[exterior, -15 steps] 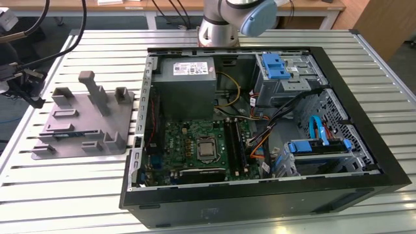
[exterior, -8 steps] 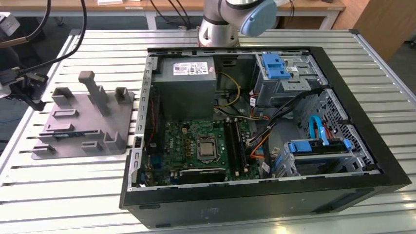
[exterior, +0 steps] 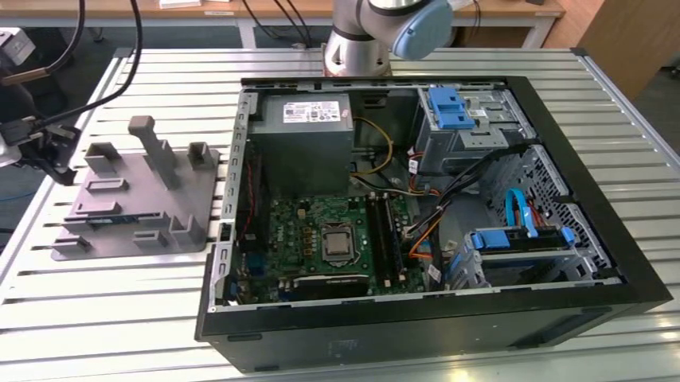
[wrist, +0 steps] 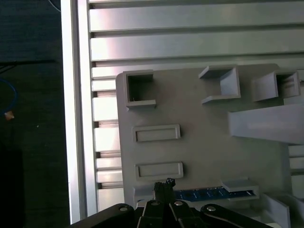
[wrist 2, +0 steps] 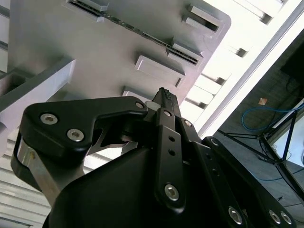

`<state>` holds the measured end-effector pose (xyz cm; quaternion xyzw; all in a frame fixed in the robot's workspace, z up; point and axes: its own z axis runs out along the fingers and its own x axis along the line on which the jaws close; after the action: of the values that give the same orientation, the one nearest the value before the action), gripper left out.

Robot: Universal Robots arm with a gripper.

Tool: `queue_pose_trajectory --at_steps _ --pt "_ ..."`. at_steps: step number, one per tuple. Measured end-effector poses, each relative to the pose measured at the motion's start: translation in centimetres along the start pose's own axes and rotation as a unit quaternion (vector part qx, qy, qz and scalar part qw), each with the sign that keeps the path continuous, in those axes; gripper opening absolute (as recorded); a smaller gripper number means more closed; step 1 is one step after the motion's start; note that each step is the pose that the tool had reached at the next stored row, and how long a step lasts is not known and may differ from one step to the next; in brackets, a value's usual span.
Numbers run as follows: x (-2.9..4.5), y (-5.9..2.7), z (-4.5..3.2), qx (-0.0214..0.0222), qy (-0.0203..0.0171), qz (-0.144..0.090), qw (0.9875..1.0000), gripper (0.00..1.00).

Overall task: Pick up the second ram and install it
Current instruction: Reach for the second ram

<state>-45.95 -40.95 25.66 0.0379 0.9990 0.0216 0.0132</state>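
The desk (exterior: 127, 318) is made of long silver metal slats, and beyond its edge we see a dark floor (wrist: 28, 118) in the first wrist view. On the desk stands an open black computer case (exterior: 425, 334), its green board with the long black slots (exterior: 381, 231) lying uncovered inside. At the exterior view's left of the case lies the grey holder tray (exterior: 186, 195) with its upright posts. The second ram (wrist: 209, 194), a thin blue-green strip, sits in a holder of this tray, well apart from the case. The claw (wrist: 164, 183) hangs above the tray, and its tips are still some way up and away from the strip. In both wrist views the two fingers seem pressed together, with nothing between them, so we take the claw as closed and empty. We judge that the picking step is in hand: the strip is not yet grasped and nothing of the installing is done. A good hold on it calls, in our opinion, for the fingers to part and to stand on both flat sides of the thin strip, squarely, because it is narrow and sits close between the grey walls.
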Motion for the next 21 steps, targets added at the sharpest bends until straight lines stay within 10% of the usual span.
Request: queue_pose_trajectory --at_steps 21 --pt "0.13 -0.14 3.13 0.0 0.0003 0.0 1.0 0.1"
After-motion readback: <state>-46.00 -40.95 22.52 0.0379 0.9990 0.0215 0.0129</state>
